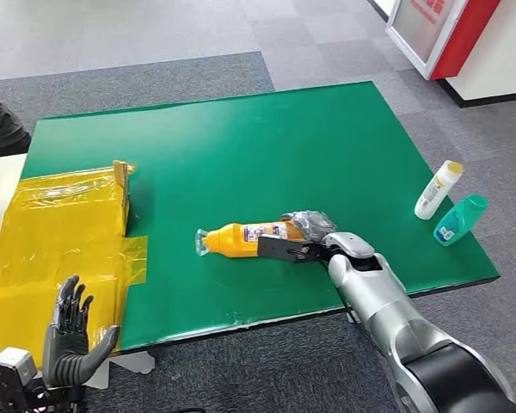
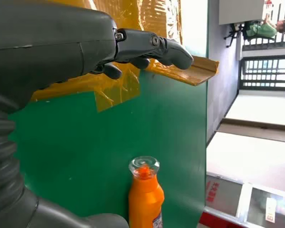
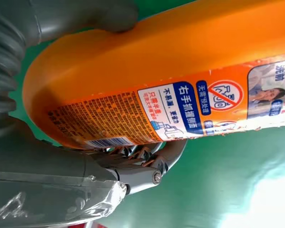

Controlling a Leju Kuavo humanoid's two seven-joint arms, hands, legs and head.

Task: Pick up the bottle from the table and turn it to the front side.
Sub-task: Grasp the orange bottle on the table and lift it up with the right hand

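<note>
- The right hand (image 1: 305,238) wraps its thumb and fingers (image 3: 148,156) around the base end of the orange bottle (image 1: 248,238), gripping it.
- The bottle lies on its side near the middle of the green bench (image 1: 242,146), clear cap pointing toward the robot's left; whether it is lifted off the surface cannot be told.
- Its printed label (image 3: 184,107) faces the right wrist camera.
- The left hand (image 1: 70,337) hangs empty with fingers spread, off the bench's near edge.
- Just beyond it, yellow plastic sheeting (image 1: 54,224) covers the bench's left end.
- Far right, a white bottle (image 1: 439,189) and a teal bottle (image 1: 461,218) stand side by side.
</note>
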